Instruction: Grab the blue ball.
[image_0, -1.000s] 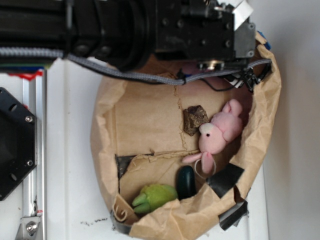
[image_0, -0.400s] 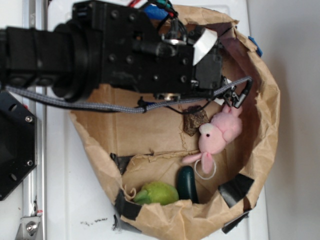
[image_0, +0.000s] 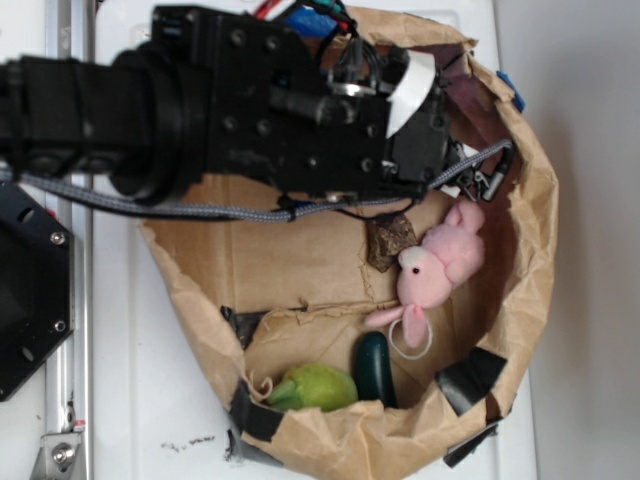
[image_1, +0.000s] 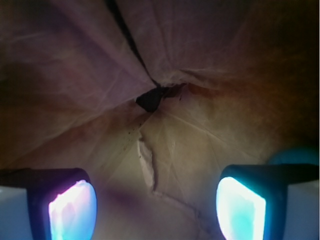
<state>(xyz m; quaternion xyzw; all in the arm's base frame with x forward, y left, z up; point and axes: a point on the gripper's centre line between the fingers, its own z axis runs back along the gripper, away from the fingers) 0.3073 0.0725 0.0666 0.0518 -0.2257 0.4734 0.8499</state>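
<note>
Arm and gripper (image_0: 470, 150): shifted from 12 o'clock frame edge down into paper bag (image_0: 200, 300). Bag: reshaped, rim slid toward 12 o'clock.

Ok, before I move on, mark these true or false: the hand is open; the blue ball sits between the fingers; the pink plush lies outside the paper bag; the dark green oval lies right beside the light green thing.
1. The hand is open. True: the wrist view shows its fingers well apart.
2. The blue ball sits between the fingers. False: only the crumpled brown paper shows between them.
3. The pink plush lies outside the paper bag. False: it lies inside the bag, next to a brown lump.
4. The dark green oval lies right beside the light green thing. True: the two are side by side at the bag's lower end in the exterior view.
</note>
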